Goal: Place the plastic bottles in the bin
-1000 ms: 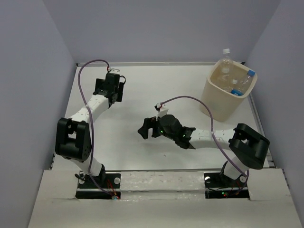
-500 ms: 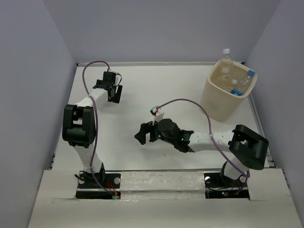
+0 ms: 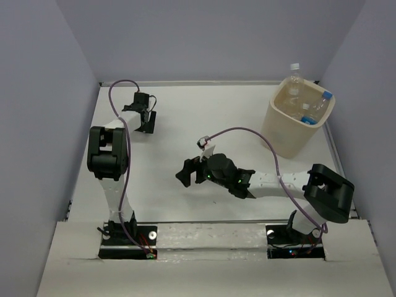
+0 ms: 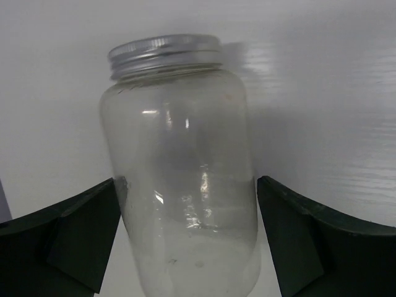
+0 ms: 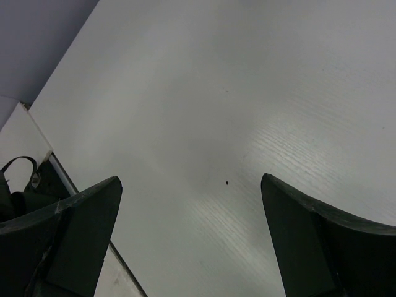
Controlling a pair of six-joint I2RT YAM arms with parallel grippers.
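Several plastic bottles (image 3: 292, 83) inside beige bin (image 3: 281, 133)

At the far right corner of your table (image 3: 185, 99) stands the bin (image 3: 291, 139), with plastic bottles (image 3: 317, 106) inside it. At the far left, a screw-lidded bottle (image 4: 185, 173) sits between the fingers of the left gripper (image 3: 146, 117). The right gripper (image 3: 185, 172) is mid-table, well apart from both.

Cream bin (image 3: 288, 136), clear silver-lidded bottle (image 4: 185, 185)
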